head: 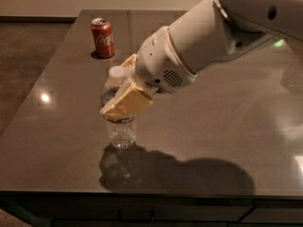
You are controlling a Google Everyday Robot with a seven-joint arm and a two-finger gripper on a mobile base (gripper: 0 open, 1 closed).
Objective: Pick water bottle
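Observation:
The water bottle (121,130) is a small clear ribbed bottle with a white cap and a label band, at the front left of the dark table (236,126). It stands upright. My gripper (116,88) is shut on its upper body, with one tan finger (127,103) across the front of the label and the other behind it near the cap. The bottle's base is at or just above the table top, over its own shadow. My white arm reaches in from the upper right.
A red Coca-Cola can (102,37) stands at the far left of the table, well behind the bottle. The table's front edge (142,195) is close below the bottle, and its left edge runs diagonally beside it.

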